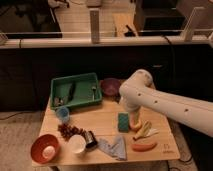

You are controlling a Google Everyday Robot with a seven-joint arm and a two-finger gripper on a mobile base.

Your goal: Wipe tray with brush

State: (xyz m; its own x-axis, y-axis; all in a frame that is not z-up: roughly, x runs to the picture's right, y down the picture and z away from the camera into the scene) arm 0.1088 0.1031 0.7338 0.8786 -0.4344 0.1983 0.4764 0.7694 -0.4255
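Note:
The green tray point(82, 98) lies at the back left of the wooden table point(105, 115). The dark brush point(70, 91) lies inside it, left of centre, and a thin metal spoon point(93, 90) lies inside it at the right. My white arm point(150, 97) reaches in from the right and bends down. My gripper point(133, 120) hangs well above the table right of centre, next to a teal sponge point(123, 121). It is well to the right of the tray and away from the brush.
A purple bowl point(111, 86) sits right of the tray. A blue cup point(62, 114), dark red grapes point(70, 131), an orange-red bowl point(45, 147), a white cup point(77, 143), a dark can point(90, 138) and a blue cloth point(114, 147) are in front. A banana point(146, 130) and a red sausage-like item point(144, 146) lie right.

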